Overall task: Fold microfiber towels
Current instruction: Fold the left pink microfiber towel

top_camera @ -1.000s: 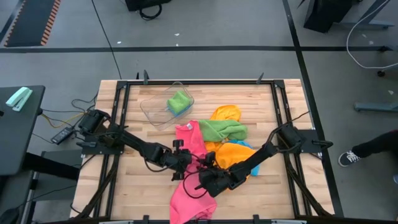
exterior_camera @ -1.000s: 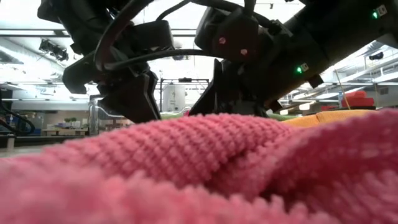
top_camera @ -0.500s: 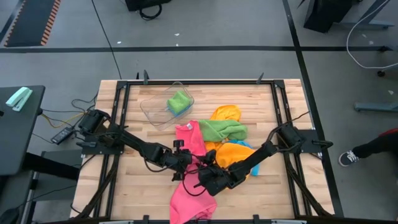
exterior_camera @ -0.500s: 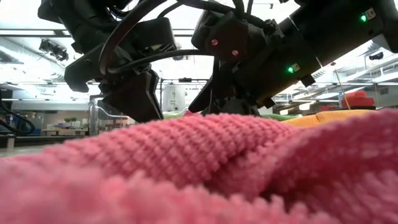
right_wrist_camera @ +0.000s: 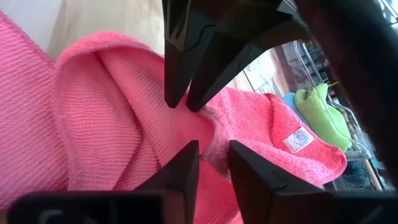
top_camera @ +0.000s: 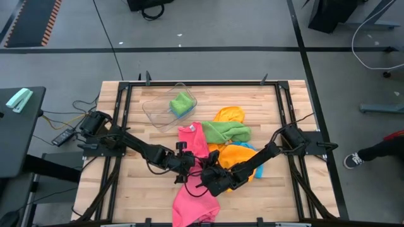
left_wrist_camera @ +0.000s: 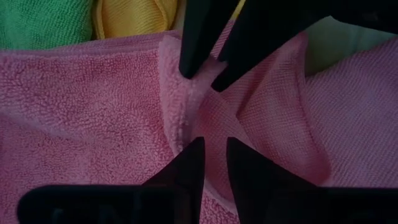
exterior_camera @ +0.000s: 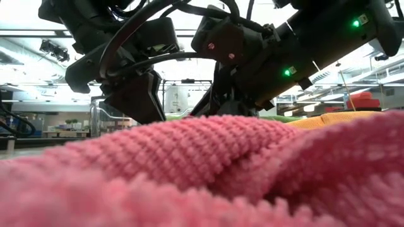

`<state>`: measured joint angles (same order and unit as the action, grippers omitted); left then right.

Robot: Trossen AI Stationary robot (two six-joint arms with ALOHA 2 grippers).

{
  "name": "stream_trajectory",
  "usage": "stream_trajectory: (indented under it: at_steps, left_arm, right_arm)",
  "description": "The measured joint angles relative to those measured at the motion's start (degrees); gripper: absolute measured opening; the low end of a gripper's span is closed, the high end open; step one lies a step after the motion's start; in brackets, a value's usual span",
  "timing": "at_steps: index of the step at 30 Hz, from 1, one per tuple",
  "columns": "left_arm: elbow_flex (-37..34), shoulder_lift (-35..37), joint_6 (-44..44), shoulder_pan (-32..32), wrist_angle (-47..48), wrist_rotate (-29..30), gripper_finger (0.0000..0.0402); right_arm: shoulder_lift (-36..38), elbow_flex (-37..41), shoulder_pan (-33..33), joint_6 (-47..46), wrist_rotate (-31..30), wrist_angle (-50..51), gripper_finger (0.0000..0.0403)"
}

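The right (top_camera: 206,176) gripper closes on one ridge of the rumpled bright pink microfiber towel (top_camera: 192,198) at the table's near middle; pulling risks dragging the neighbouring orange towel (top_camera: 243,156) or losing that thin fold.

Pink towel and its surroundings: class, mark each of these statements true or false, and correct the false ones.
1. Both claws meet at the pink towel. True: the left claw is part open there and the right claw closes on a fold of it.
2. The clear tub holds an orange cloth. False: it holds a green cloth.
3. A green towel lies over the orange towels. True.
4. The pink towel lies flat and neatly folded. False: it is rumpled, with raised folds.
5. The pink towel lies at the table's far edge. False: it reaches the near edge.
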<state>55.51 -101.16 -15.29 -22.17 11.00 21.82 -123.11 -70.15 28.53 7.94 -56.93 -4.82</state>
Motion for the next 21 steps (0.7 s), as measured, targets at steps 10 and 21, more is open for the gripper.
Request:
stream_trajectory:
  at_steps: [10, 21]
  left_arm:
    - [0.0, 0.2, 1.4, -0.8, -0.2, -0.3, 0.0079]
    - [0.1, 4.5, 4.7, -4.7, 1.0, -1.1, 0.0057]
  right_arm:
    - [0.0, 0.0, 0.3, -1.7, 1.7, 0.4, 0.0043]
    - [7.7, 0.1, 2.2, -1.9, 10.8, 9.3, 0.0042]
